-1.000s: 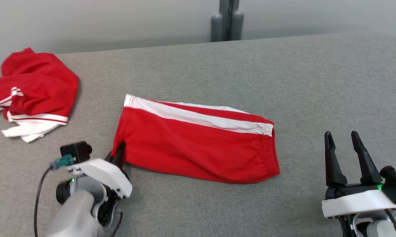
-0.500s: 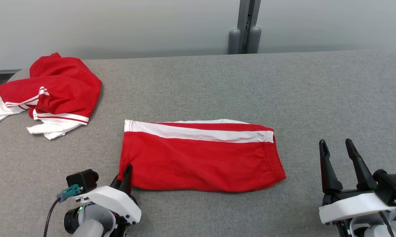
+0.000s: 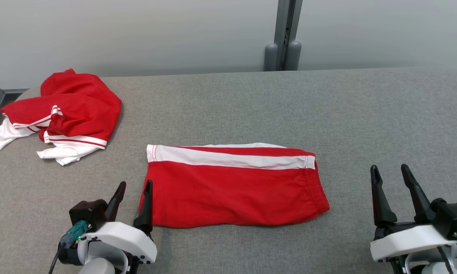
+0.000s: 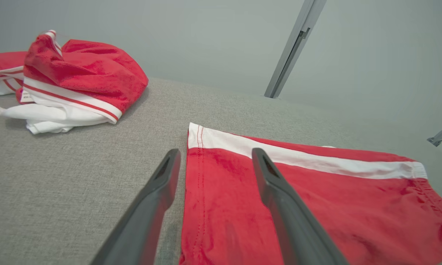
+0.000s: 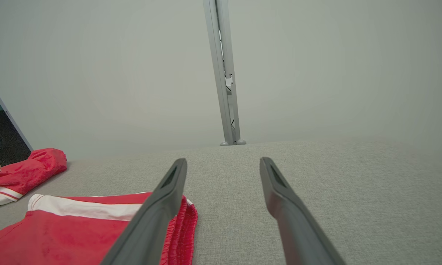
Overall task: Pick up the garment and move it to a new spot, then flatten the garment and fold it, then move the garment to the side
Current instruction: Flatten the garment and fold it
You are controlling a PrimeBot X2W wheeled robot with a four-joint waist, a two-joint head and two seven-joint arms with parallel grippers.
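Head view: folded shorts (image 3: 232, 190) lie on the counter (image 3: 251, 106); left hand (image 3: 135, 183) and right hand (image 3: 388, 167) both spread, empty. Left wrist view: fingers (image 4: 158, 191) straddle the hem (image 4: 193, 176), so moving it aside probably needs a pinch there. Right wrist view: waistband (image 5: 188, 221) nearby.

The left gripper (image 3: 135, 182) is built from two long dark fingers (image 4: 151, 206), tapered to narrow tips and hollowed by a slot on the inner face; the same pair is carried by the right gripper (image 3: 388, 166); each base is capped by a smooth white shell (image 3: 122, 238), rounded at the corners; small dark screws (image 3: 148, 261) are set along the left shell's lower edge; a black camera block (image 3: 87, 213) is mounted beside each shell and fitted with a teal plug (image 3: 74, 231); a black cable (image 3: 55, 260) is led from the left plug; a pale grey forearm (image 3: 95, 267) is seen beneath.
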